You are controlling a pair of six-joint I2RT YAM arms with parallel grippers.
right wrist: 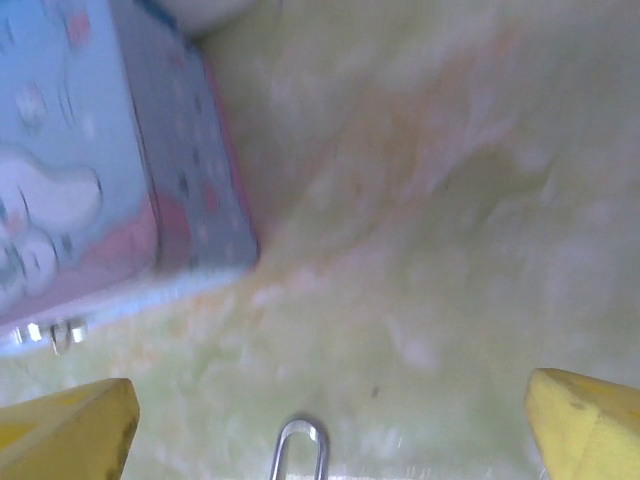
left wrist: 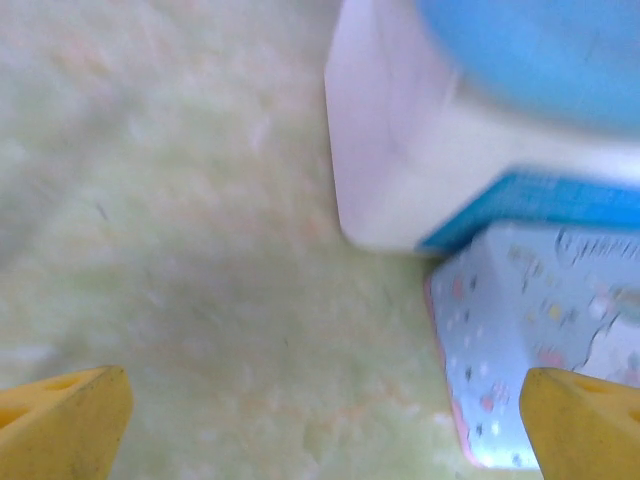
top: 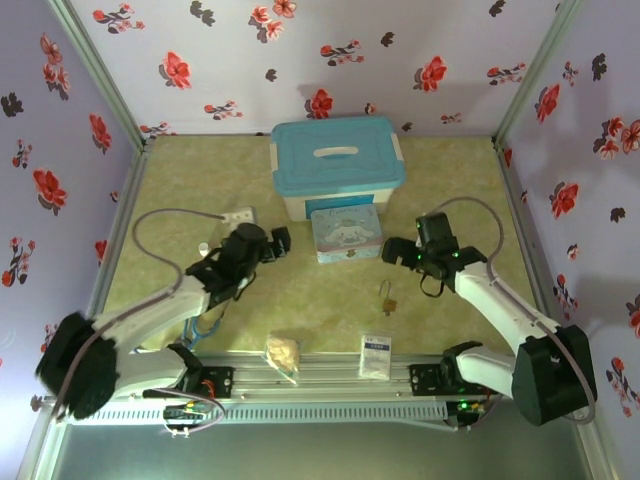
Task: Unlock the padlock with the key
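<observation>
While the tin sits shut, padlock lies outside.

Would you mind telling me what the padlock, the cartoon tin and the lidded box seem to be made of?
Padlock: probably brass body, yellowish; its shackle looks like polished steel, glinting. Cartoon tin: likely printed sheet metal, glinting rim. Lidded box: apparently plastic, smooth white walls, matte blue lid.

Robot lab booth.
Floral-papered walls on aluminium posts enclose a green tabletop; left arm and right arm stand bolted to a bottom-edge rail.
</observation>
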